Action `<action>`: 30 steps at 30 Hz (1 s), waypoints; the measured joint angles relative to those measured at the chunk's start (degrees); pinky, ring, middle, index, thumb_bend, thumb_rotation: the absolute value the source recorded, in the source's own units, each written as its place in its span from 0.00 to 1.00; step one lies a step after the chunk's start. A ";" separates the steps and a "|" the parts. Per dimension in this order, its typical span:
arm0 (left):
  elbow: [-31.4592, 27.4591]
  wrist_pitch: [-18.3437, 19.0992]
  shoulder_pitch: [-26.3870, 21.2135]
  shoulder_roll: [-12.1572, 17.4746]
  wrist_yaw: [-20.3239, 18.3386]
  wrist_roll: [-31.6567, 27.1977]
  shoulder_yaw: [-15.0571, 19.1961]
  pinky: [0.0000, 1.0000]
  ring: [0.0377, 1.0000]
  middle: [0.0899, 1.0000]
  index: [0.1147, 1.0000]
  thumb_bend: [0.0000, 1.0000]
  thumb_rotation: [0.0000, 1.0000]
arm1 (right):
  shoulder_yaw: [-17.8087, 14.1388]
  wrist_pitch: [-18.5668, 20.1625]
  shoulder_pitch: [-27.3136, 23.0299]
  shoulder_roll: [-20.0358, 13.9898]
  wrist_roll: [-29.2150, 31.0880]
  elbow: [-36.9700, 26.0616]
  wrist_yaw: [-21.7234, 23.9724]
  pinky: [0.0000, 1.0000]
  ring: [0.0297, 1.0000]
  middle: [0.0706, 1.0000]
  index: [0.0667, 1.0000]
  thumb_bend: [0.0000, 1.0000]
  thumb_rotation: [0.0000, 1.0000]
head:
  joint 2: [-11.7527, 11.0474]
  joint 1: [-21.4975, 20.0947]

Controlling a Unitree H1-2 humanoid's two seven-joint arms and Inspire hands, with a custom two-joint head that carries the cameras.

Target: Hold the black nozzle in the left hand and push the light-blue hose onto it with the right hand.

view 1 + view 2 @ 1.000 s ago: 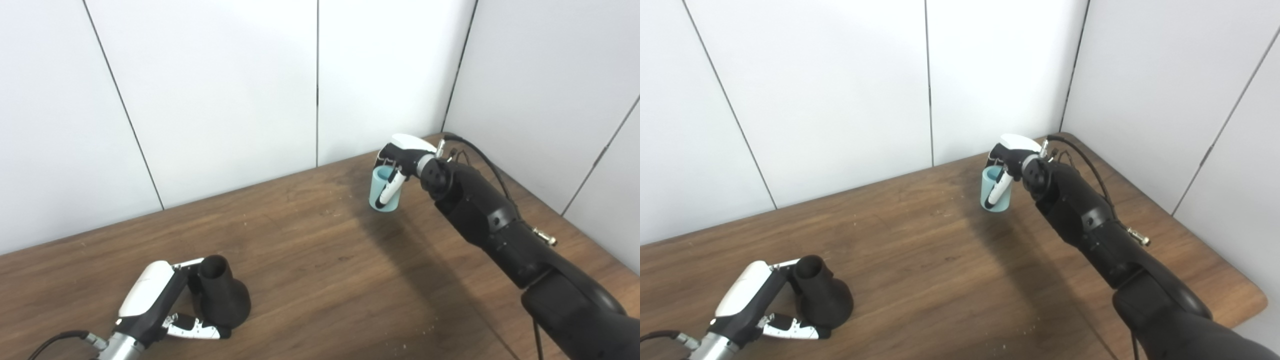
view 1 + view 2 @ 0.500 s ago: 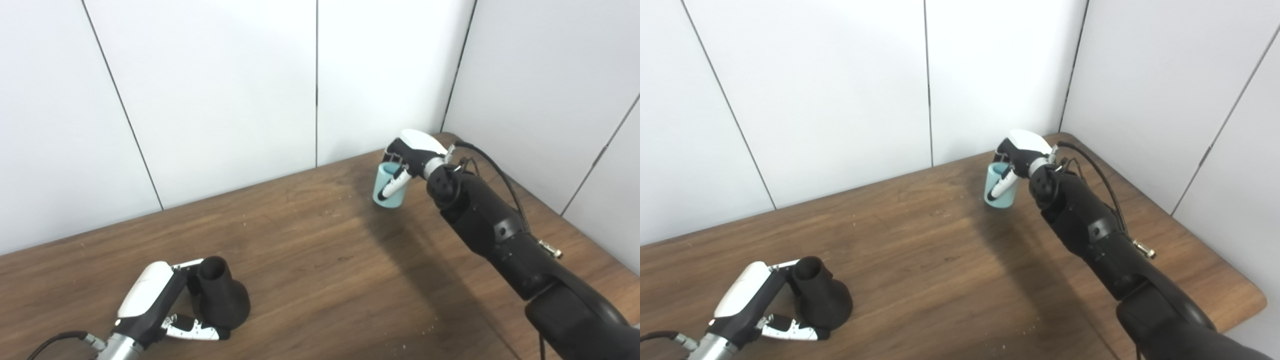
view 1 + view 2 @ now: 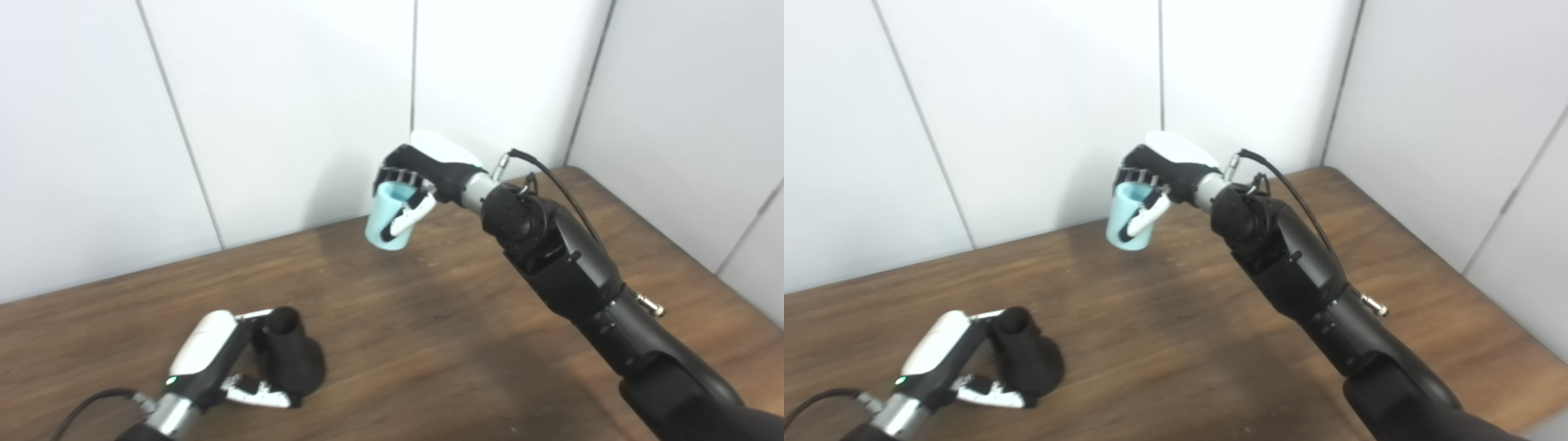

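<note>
Wooden table bears black nozzle; right hand grips light-blue hose.

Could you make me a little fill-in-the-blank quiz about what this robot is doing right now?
1. The right hand holds a light-blue hose piece lifted ____ the table.
2. The left hand grips a nozzle coloured ____.
3. The nozzle stands on the ____.
4. Hose and nozzle are ____, not yet joined.

Missing words: above; black; table; apart
</note>
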 measured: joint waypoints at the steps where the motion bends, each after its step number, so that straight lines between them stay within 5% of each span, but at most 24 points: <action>1: -0.19 0.22 0.02 -0.13 0.01 0.17 0.01 0.44 0.45 0.42 0.43 0.53 0.00 | 0.13 0.63 -0.25 0.36 0.21 -0.98 0.84 0.35 0.45 0.45 0.43 0.50 0.00 | 0.18 2.29; 10: -1.22 4.62 -0.08 -1.80 -0.09 1.89 -0.15 0.49 0.47 0.42 0.43 0.53 0.00 | 0.30 2.04 -2.51 0.71 4.01 -11.77 8.87 0.35 0.46 0.44 0.43 0.50 0.00 | 1.50 10.12; 30: -1.50 7.50 -0.48 -3.43 0.41 3.57 -0.64 0.42 0.41 0.37 0.45 0.52 0.00 | 0.67 1.99 -3.22 1.13 7.22 -15.52 11.21 0.34 0.44 0.45 0.45 0.50 0.00 | 2.90 12.94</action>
